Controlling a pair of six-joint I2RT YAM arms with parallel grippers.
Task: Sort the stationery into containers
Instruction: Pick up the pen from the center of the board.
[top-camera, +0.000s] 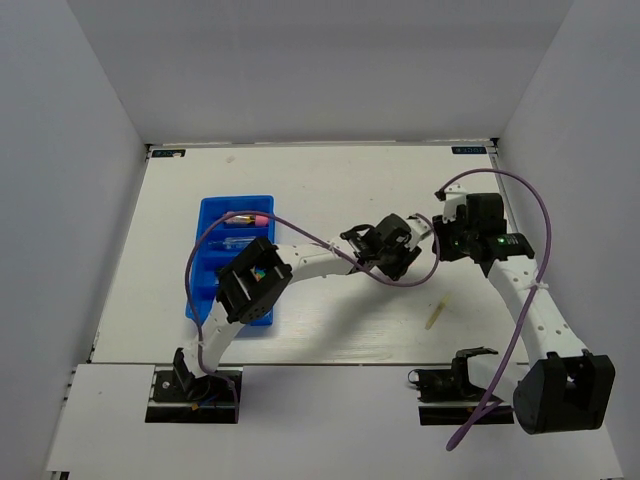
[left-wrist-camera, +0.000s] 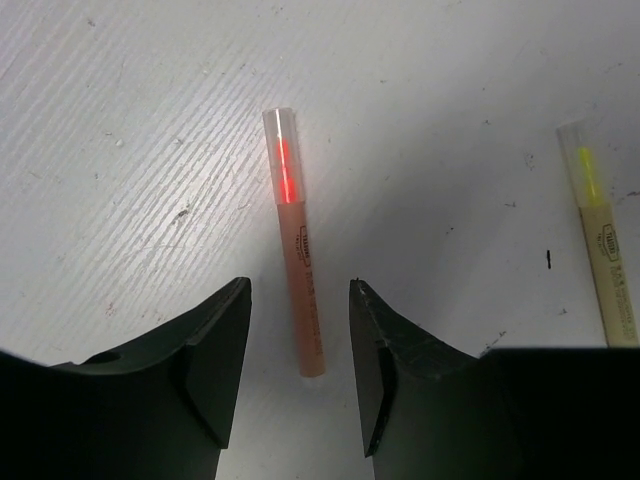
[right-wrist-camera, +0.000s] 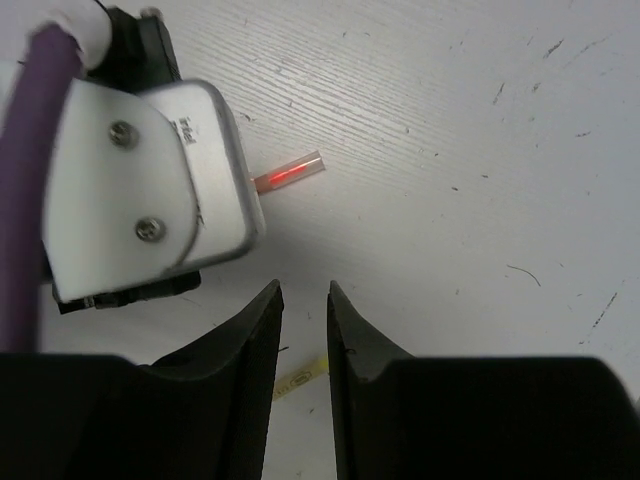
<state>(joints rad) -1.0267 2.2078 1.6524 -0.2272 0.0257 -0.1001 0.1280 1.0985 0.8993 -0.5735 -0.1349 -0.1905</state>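
Note:
A thin pink stick with a clear cap lies flat on the white table. My left gripper is open, low over it, one jaw on each side of its near end, not touching. The stick's capped end shows in the right wrist view; in the top view it is hidden. A beige stick with a yellow tip lies apart on the table and shows in the left wrist view. My right gripper is narrowly open and empty, close beside the left gripper. The blue tray stands at the left.
The tray holds a pink tube and a clear pen in its far compartments. The left wrist's white housing is just left of my right jaws. Purple cables loop over both arms. White walls enclose the table.

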